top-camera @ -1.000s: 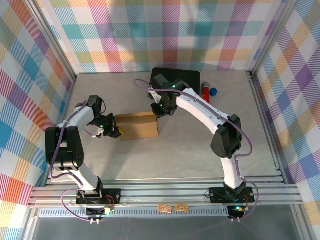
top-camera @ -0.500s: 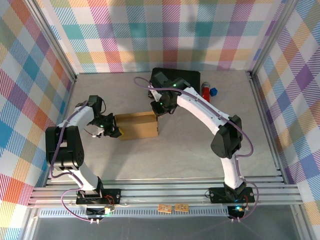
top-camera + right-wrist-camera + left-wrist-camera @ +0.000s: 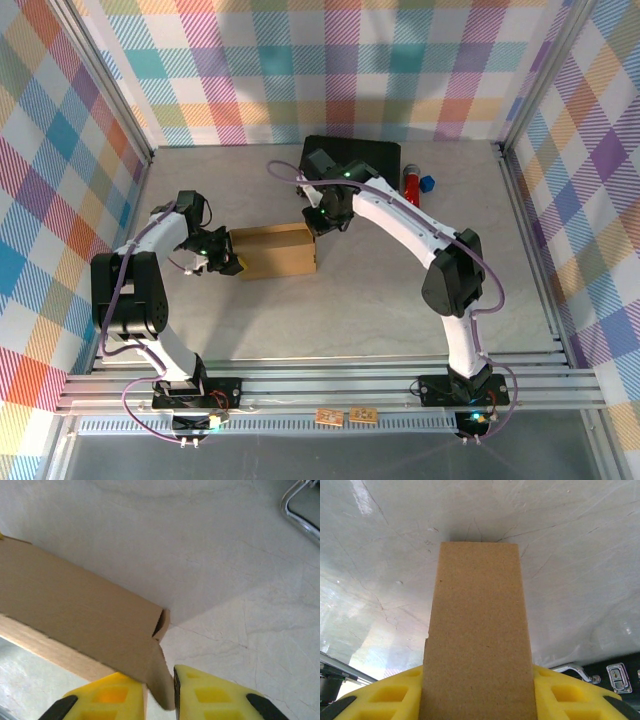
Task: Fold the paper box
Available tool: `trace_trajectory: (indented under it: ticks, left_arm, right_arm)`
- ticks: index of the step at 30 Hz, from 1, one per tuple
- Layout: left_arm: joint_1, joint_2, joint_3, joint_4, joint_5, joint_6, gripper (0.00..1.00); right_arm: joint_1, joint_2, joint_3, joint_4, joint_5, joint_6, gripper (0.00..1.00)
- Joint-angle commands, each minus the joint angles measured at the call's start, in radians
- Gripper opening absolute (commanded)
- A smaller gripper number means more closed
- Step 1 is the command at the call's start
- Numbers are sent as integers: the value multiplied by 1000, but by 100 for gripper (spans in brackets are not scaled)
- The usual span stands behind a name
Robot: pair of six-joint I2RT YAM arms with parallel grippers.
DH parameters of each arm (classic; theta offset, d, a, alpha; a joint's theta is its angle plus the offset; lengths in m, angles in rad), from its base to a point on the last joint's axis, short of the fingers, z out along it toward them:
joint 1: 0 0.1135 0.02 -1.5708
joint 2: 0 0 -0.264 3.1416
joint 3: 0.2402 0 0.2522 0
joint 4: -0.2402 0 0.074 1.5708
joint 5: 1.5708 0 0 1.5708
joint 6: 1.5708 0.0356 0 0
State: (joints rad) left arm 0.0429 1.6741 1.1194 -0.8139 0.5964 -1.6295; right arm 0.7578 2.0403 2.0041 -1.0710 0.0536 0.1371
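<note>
Midway across the tabletop (image 3: pixel 350 300), the paper box (image 3: pixel 278 251) is gripped at its left end by the left fingers (image 3: pixel 390 700), while its far right corner flap sits between the still part-open right fingers (image 3: pixel 215 697)

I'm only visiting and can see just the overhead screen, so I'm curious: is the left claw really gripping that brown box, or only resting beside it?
Observer: Gripping. On its wrist camera, the left gripper has its yellow pads against both sides of a panel of the paper box.
Operator: And the right claw?
Observer: The right gripper is still part open around one thin flap at the box's corner.
Operator: Is that corner closed up?
Observer: Not fully. A small dark gap shows where the walls meet.
</note>
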Motion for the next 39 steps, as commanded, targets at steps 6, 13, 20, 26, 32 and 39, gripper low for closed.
trace_trajectory:
  ticks: [6, 13, 20, 26, 32, 39]
  left_arm:
    - [16, 7, 31, -60, -4, 35, 19]
    - [17, 5, 31, -60, -4, 36, 18]
    - [17, 8, 34, -58, -4, 33, 18]
    - [17, 8, 33, -60, -4, 35, 18]
    - [17, 9, 38, -62, -6, 33, 19]
    - [16, 7, 39, -64, -5, 35, 18]
  right_arm:
    - [-2, -54, -49, 59, 20, -45, 20]
    - [-2, -65, -17, 59, 15, -35, 27]
    - [-2, -57, -13, 43, 5, -35, 19]
    - [-2, -66, -20, 46, 6, -31, 19]
    - [-2, -75, -16, 40, 11, -30, 18]
    - [-3, -74, -25, 42, -1, -18, 0]
